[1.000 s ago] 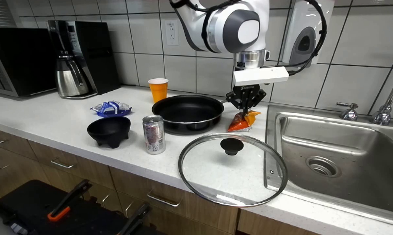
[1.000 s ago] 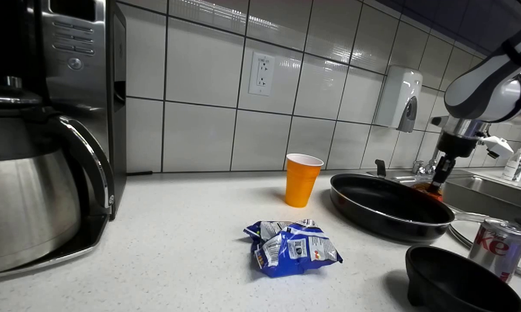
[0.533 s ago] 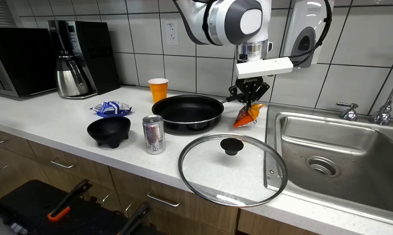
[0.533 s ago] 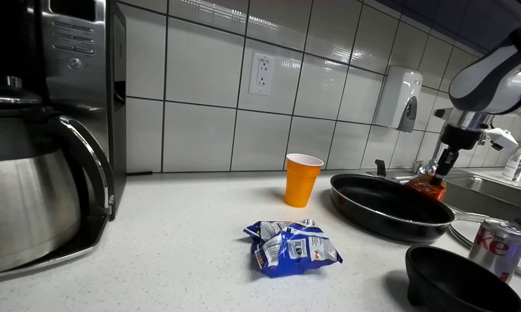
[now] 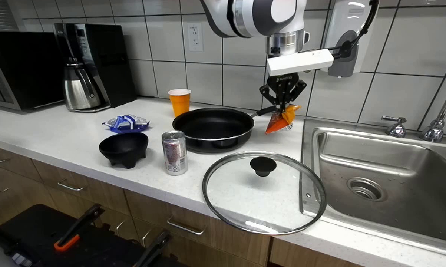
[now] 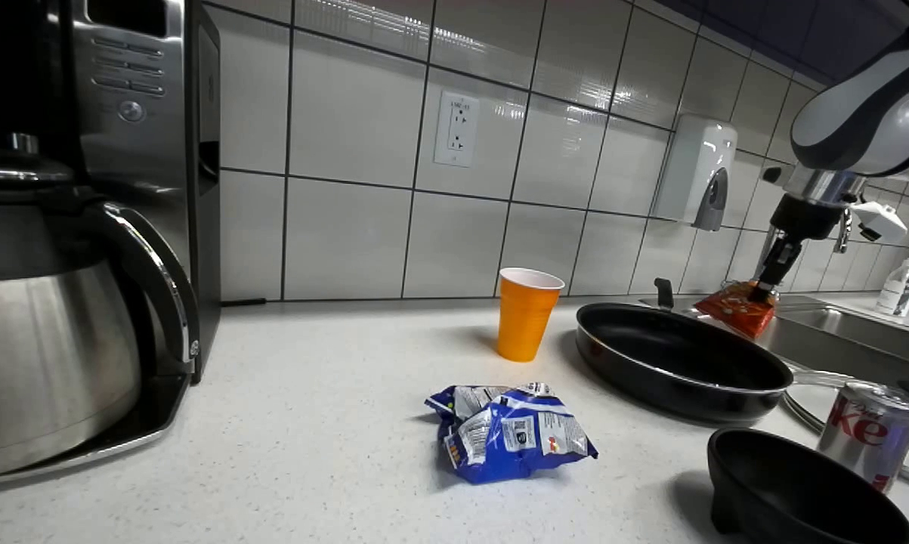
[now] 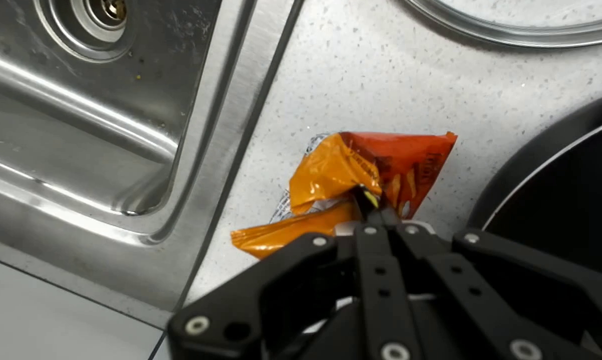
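In an exterior view, right of centre: the orange bag (image 5: 283,120) hangs tilted over the counter (image 5: 156,115), gripper (image 5: 281,108) clamped on its upper folds. In an exterior view, right side: it slants behind the pan (image 6: 673,355). Wrist view, centre: jaws drawn together on bunched film, corners loose. Likely light, soft, slick; contents hidden, perhaps crushable. Gathered folds look the surest hold.

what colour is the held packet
The packet is mostly red and orange, showing best in the wrist view.

Near the glossy pan (image 5: 213,128), the packet (image 7: 351,165) looked shiny, crinkled plastic, the sink (image 5: 400,178) smooth metal, the bowl (image 5: 124,148) matt.
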`<state>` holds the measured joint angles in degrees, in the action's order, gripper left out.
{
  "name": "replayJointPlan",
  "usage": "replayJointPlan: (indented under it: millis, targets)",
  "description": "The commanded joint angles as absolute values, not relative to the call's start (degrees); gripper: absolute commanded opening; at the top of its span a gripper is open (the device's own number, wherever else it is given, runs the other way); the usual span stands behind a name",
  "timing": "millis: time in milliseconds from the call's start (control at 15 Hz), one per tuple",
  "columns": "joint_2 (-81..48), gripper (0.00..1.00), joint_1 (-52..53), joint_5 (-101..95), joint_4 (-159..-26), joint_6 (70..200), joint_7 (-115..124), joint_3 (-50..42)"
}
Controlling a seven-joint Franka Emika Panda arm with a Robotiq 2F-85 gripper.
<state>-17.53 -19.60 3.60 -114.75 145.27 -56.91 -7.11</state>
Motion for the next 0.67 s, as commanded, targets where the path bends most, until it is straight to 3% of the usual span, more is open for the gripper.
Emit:
replayJointPlan:
  millis: [0,600]
  targets:
    - [-13.4,0.00,-19.7,5.0,-117.1,144.5,-58.9,-5.9]
    - [-8.3,0.00,-17.2,7.1,-121.1,144.6,-61.0,-4.6]
